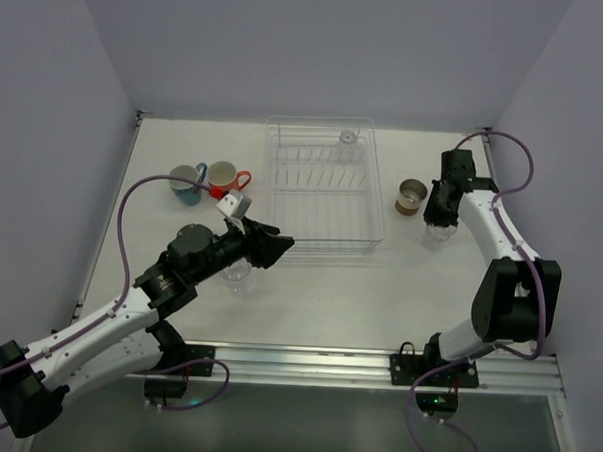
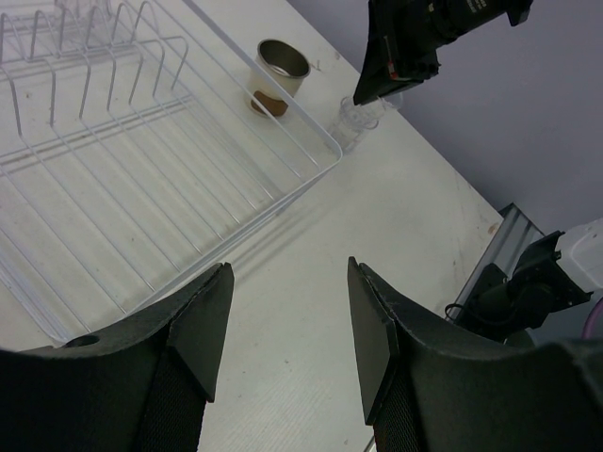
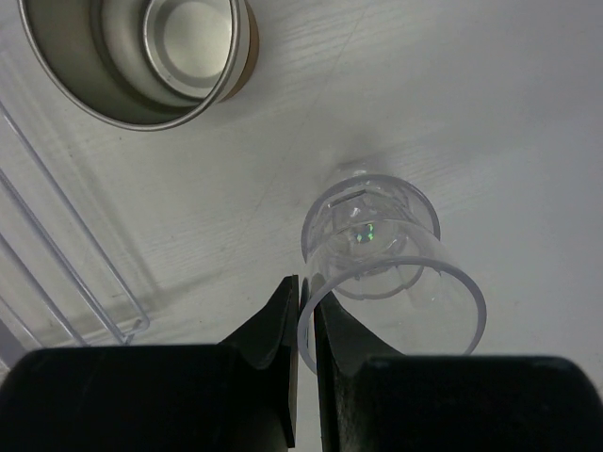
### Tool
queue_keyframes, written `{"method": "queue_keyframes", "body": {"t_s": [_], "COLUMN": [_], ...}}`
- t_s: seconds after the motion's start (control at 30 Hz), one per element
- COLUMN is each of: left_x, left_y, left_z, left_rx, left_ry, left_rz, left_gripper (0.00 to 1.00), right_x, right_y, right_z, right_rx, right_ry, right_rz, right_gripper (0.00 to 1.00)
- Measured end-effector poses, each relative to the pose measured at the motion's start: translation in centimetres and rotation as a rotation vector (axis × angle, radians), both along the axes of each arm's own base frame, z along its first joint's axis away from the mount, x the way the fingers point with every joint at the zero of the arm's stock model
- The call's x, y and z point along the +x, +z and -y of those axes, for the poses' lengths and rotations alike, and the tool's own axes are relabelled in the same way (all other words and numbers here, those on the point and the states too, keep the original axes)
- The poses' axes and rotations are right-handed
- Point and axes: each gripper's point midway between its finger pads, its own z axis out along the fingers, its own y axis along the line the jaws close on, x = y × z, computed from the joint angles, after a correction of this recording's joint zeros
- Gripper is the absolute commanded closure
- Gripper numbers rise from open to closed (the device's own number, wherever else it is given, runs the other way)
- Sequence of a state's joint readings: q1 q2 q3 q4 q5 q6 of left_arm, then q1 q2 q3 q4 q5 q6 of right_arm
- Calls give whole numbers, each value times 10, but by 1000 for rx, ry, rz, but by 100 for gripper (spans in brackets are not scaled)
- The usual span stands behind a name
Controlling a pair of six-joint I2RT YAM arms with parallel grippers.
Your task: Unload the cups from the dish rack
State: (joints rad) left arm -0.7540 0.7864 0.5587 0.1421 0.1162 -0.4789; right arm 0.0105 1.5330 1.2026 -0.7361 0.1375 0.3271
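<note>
Right end effector [image 3: 303,294] pinches the rim of a clear tumbler [image 3: 377,226], apparently standing it beside the brown cup [image 3: 188,38]. Left end effector [image 2: 289,268] gapes, empty.

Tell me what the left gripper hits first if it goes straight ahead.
Most likely the dish rack, at its near right corner: the open left gripper points that way over bare table. Depth is unclear; it might pass just beside it.

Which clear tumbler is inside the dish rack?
The far tumbler, in the dish rack's far right part. The near tumbler sits outside it by the left gripper; the right tumbler is outside too, rim pinched by the right gripper.
</note>
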Motion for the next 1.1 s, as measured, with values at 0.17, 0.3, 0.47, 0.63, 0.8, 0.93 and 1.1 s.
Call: {"method": "queue_keyframes", "body": {"t_s": [0.17, 0.3, 0.47, 0.63, 0.8, 0.93, 1.1], "left_x": [0, 1, 4, 11, 29, 58, 106], "left_y": [-1, -3, -9, -15, -5, 0, 3], "left_z": [0, 0, 1, 2, 11, 33, 60], "left_rx": [3, 6, 21, 40, 52, 79, 141], "left_ry": [0, 4, 13, 35, 71, 89, 155], "left_rz": [-3, -6, -21, -37, -43, -65, -73], "left_gripper": [42, 41, 41, 36, 33, 32, 30], "right_x": [0, 0, 2, 4, 4, -5, -35], "right_y": [-12, -12, -8, 10, 63, 121, 168], "right_z": [0, 1, 1, 0, -6, -17, -50], "right_rx": [-4, -6, -10, -2, 34, 113, 262], "right_ry": [4, 5, 11, 12, 9, 6, 79], "right_rz": [-37, -37, -27, 29, 212, 481, 740], "right_gripper": [83, 57, 44, 30, 20, 17, 20]}}
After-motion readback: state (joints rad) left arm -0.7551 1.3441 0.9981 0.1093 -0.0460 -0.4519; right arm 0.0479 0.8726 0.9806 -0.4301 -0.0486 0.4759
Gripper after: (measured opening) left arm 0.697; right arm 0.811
